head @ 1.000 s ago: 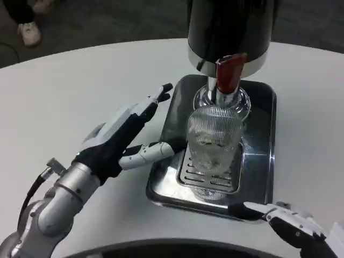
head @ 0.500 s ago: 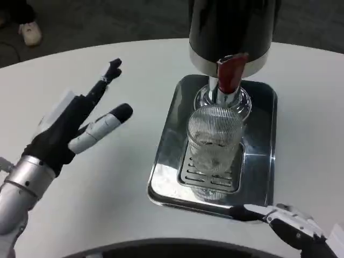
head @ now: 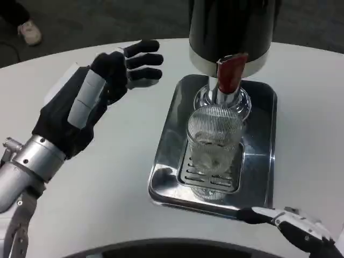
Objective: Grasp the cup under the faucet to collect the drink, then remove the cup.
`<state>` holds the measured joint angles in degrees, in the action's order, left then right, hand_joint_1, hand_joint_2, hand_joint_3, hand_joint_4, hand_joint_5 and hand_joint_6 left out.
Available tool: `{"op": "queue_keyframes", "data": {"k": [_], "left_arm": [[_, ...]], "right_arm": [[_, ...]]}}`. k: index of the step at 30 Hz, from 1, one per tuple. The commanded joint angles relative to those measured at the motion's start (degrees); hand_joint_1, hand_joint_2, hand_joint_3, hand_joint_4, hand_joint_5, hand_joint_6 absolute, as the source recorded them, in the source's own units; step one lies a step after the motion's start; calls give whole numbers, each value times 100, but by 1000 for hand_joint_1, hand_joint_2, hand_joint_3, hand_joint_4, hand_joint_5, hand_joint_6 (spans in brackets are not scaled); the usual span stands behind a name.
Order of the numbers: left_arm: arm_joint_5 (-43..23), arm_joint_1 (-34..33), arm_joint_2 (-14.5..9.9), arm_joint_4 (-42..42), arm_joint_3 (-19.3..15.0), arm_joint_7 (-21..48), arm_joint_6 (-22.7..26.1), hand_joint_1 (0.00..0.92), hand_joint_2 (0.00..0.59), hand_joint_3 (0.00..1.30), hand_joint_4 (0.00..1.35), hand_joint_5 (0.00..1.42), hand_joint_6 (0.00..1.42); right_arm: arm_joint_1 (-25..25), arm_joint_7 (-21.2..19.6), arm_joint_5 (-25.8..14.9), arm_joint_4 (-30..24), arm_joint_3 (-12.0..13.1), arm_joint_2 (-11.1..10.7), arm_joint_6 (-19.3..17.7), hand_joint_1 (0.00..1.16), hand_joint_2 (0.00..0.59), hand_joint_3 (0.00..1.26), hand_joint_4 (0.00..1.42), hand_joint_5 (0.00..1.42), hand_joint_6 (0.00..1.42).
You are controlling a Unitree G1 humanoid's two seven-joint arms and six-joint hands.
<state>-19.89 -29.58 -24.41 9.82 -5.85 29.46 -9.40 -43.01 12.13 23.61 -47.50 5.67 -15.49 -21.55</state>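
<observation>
Head view, steeply down, near white table [head: 134,177]

Count: 1 cup [head: 214,141], clear ribbed glass. 1 metal tray [head: 172,137] with 1 slotted grate [head: 189,173] in it. 1 black dispenser [head: 231,29] with 1 red tap lever [head: 231,72]. 1 white bench [head: 118,177]. 2 robot hands: left robot hand [head: 94,99], right robot hand [head: 293,228]. 1 shoe [head: 29,32] on the floor, top left.

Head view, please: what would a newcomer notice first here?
The ribbed glass cup stands on the steel drip tray, under the red-handled faucet of the black dispenser. The left hand hovers, fingers spread, left of the tray, holding nothing. The right hand waits at the bottom right.
</observation>
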Motion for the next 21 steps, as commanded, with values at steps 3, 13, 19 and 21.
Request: {"op": "queue_keyframes", "data": {"k": [3,13,19,21], "left_arm": [[-553,-279,139,-492,91,529,994,0,60,219,243,303,240],[-469,-651,511,-561,334,684,1447,0,63,201,209,285,227],[-327,-931,646,-351,373,726,1391,0,63,201,206,279,227],[-241,-1027,672,-271,423,752,1301,0,63,201,206,277,227]], "right_arm": [[-129,-27,-109,-42,50,19,-152,655,535,289,267,195,95],[-53,-43,-97,13,35,45,-107,655,535,289,267,195,95],[-50,-51,-111,39,58,58,-109,655,535,289,267,195,95],[-54,-54,-124,41,81,59,-113,655,535,289,267,195,95]]}}
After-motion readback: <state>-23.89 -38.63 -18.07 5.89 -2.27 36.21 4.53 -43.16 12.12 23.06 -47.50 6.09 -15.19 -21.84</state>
